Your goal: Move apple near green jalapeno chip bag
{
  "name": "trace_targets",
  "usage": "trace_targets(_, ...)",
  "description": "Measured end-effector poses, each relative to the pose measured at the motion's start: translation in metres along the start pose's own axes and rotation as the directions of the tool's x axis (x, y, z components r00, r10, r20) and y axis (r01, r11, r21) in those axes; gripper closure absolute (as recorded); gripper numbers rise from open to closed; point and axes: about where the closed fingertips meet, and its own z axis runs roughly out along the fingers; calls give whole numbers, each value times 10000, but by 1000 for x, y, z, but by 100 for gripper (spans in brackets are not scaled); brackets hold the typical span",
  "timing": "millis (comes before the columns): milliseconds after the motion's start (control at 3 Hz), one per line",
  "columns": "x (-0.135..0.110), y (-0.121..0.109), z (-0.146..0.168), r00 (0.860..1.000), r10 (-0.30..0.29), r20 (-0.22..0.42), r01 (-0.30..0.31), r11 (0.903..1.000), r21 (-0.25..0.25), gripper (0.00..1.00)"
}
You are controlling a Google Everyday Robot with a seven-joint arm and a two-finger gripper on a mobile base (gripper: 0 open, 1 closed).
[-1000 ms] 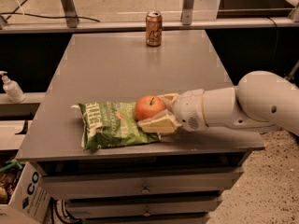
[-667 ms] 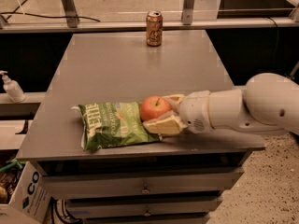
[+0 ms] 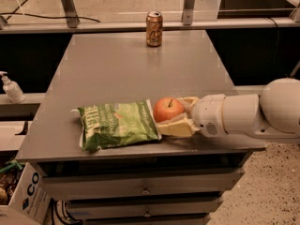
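Observation:
The red-orange apple point(image 3: 167, 109) sits low over the table's front part, right beside the right end of the green jalapeno chip bag point(image 3: 117, 124), touching or nearly touching it. My gripper point(image 3: 171, 115) reaches in from the right with its tan fingers point(image 3: 177, 127) on either side of the apple, opening. The white arm point(image 3: 243, 114) extends off to the right. The bag lies flat near the front left of the grey table point(image 3: 131, 64).
A brown-gold drink can point(image 3: 154, 28) stands at the back middle of the table. A pump bottle point(image 3: 10, 87) stands on a ledge at the left. A cardboard box point(image 3: 23, 198) sits on the floor at lower left. Drawers run below the table front.
The gripper and the apple have moved together a little to the right, from over the bag's right part to just beside its right end. The bag and can have not moved.

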Motion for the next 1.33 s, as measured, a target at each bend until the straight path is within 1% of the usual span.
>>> trace_targets(333, 4, -2, -11, 9999, 65, -138, -61, 9996, 261, 23)
trace_targets(667, 5, -3, -18, 9997, 44, -229, -35, 9993, 385, 0)
trace_targets(1000, 5, -1, -25, 9997, 21, -258, -10, 9991, 422, 0)
trace_targets(1333, 5, 5, -47, 9998, -62, -211, 76, 9977, 669, 0)
